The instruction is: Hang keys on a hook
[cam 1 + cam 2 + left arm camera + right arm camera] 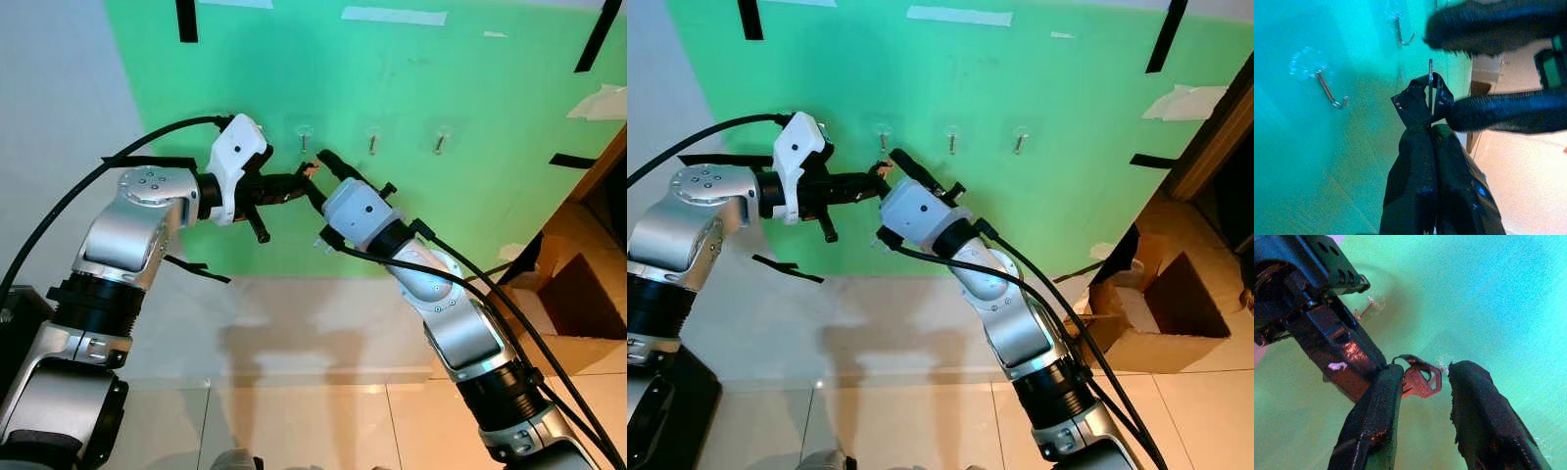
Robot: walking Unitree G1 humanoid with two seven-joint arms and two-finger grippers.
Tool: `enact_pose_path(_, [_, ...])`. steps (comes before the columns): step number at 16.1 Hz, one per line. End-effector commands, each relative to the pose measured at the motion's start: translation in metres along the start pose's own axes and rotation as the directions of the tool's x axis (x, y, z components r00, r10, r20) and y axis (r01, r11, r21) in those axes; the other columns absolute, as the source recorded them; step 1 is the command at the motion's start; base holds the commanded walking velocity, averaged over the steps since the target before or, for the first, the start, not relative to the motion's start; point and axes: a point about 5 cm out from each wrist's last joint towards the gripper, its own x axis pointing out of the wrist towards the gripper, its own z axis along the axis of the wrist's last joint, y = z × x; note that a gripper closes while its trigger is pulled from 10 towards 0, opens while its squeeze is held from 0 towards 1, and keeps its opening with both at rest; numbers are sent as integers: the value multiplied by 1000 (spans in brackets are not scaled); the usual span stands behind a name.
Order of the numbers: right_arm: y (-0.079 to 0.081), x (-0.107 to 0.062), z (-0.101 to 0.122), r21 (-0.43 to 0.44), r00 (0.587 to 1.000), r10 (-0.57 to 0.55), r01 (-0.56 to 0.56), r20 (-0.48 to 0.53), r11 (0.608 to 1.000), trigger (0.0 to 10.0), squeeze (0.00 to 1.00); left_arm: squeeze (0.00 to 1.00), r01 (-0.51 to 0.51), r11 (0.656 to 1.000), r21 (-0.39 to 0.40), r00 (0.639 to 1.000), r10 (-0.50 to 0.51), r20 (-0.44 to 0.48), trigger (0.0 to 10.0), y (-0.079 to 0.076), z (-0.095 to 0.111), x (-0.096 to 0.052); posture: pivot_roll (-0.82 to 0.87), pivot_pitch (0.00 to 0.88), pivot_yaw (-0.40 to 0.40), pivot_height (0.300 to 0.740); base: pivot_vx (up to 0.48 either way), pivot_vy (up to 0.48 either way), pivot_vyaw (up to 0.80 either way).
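Frame centre: left gripper [299, 182] is pinching the key [1420, 381] tight; right gripper [1422, 382] is straddling it, fingers apart, under the hook [304, 140].

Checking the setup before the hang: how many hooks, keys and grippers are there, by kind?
Hooks on the green wall: 4
Keys: 1
Grippers: 2, left gripper, right gripper
Total: 7
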Motion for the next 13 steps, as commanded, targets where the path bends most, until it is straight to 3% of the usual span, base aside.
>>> enact_pose_path(1, [-3,4,4,-16,1000,2,-2,18,1000,10000,0,0,9,999,33,1000,-8,-28,10000,-2,-1,2,36,0,-41,740,0,0,0])
enact_pose_path(7, [-2,3,-2,-36,1000,20,-21,-18,999,10000,0,0,9,997,75,997,-3,-79,10000,-2,-6,1,39,0,-49,740,0,0,0])
enact_pose_path(8, [-2,3,-5,-42,999,13,-15,-39,999,10000,0,0,9,997,77,997,-3,-81,10000,-2,-6,1,39,0,-49,740,0,0,0])
enact_pose_path(9, [-12,-2,-22,-54,987,-62,55,-145,997,10000,0,0,14,996,85,996,-7,-92,10000,-2,-8,-2,42,0,-51,740,0,0,0])
enact_pose_path(10, [-18,-6,-27,-49,978,-102,94,-183,994,10000,0,0,18,996,87,995,-8,-104,10000,-2,-10,-5,44,0,-49,740,0,0,0])
enact_pose_path(13, [-25,-14,-35,-27,964,-138,135,-225,990,10000,0,0,14,996,89,990,-2,-140,10000,2,-16,-16,46,0,-42,740,0,0,0])
